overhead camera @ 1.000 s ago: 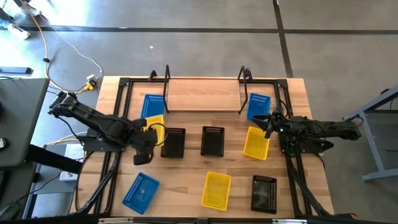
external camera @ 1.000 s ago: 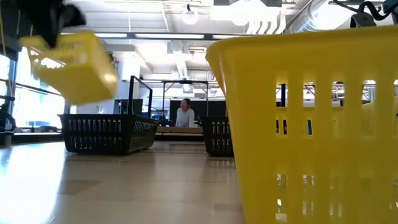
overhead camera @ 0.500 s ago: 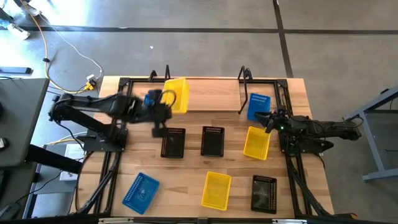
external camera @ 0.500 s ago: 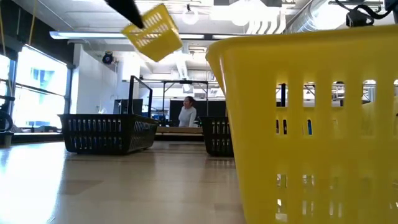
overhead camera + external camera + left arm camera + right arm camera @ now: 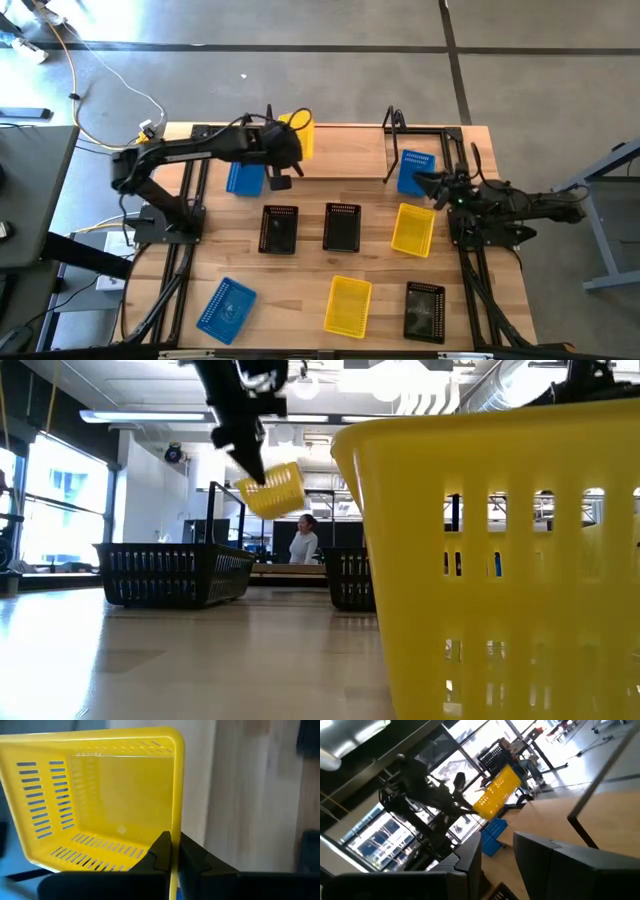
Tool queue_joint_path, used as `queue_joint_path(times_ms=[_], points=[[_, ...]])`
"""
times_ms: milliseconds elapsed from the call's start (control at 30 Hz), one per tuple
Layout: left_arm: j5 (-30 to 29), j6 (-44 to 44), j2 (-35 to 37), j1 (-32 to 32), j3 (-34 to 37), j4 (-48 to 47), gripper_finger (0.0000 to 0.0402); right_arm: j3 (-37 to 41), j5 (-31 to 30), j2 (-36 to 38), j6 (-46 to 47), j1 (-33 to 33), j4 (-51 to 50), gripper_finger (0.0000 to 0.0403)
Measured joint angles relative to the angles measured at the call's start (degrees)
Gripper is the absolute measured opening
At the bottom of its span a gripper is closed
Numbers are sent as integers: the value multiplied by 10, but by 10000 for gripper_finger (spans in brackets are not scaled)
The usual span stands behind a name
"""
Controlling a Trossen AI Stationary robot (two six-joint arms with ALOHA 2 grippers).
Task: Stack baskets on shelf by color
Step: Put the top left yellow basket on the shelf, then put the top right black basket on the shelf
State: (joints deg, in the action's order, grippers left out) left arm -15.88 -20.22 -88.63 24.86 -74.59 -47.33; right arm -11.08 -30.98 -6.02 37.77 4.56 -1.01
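Since half a second ago the left gripper (image 5: 285,150) has swung the yellow basket (image 5: 299,135) over the shelf (image 5: 340,152) at upper centre – pinching its rim. Counted: three yellow, three blue, three black baskets. Right gripper (image 5: 428,186) hovers by a blue basket (image 5: 414,170), fingers apart, empty.

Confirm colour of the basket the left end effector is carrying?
Yellow basket, pinched at its rim by the left end effector; clearest in the left wrist view.

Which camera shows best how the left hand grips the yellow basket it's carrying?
Left wrist view: the left hand pinches the carried yellow basket by its rim. High and low views show it small, held aloft; right wrist view, distant.
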Motion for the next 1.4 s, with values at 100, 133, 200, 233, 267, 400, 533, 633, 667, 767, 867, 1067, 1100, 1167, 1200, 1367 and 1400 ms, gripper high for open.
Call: queue_joint_path(times_ms=[100,133,200,233,267,400,533,633,667,767,867,1067,1100,1167,1200,1367,1400], points=[[14,-10,-34,6,0,0,1,-36,0,-45,-38,0,-5,97],[14,-12,-45,8,0,-1,1,-51,0,-61,-47,0,-16,97],[14,-21,-62,9,0,-5,1,-81,1,-96,-53,0,-52,97],[14,-25,-69,11,0,-9,1,-97,1,-113,-53,0,-72,97],[13,-25,-76,11,0,-12,1,-112,2,-130,-51,0,-91,97],[13,-25,-96,11,0,-26,1,-169,19,-199,-48,0,-146,97],[-2,-25,-102,11,0,-30,4,-218,55,-269,-48,0,-180,97],[-15,-25,-101,11,0,-32,17,-239,95,-319,-48,0,-185,97],[-15,-25,-101,11,0,-35,22,-245,110,-334,-48,0,-185,97],[-15,-34,-101,11,0,-46,36,-259,160,-384,-53,0,-184,97],[-15,-40,-101,11,0,-56,50,-271,204,-434,-68,0,-178,97],[-14,-36,-101,11,-7,-68,82,-306,276,-526,-129,0,-134,97],[-14,-35,-101,10,-14,-75,88,-316,291,-542,-144,1,-127,97],[-14,-33,-101,5,-28,-89,98,-334,312,-573,-172,5,-129,97],[-13,-28,-101,3,-36,-98,102,-343,317,-591,-183,8,-129,97],[14,0,-100,-7,-89,-150,114,-384,321,-668,-215,32,-129,97],[21,3,-100,-8,-99,-161,115,-391,321,-682,-221,38,-130,97]])
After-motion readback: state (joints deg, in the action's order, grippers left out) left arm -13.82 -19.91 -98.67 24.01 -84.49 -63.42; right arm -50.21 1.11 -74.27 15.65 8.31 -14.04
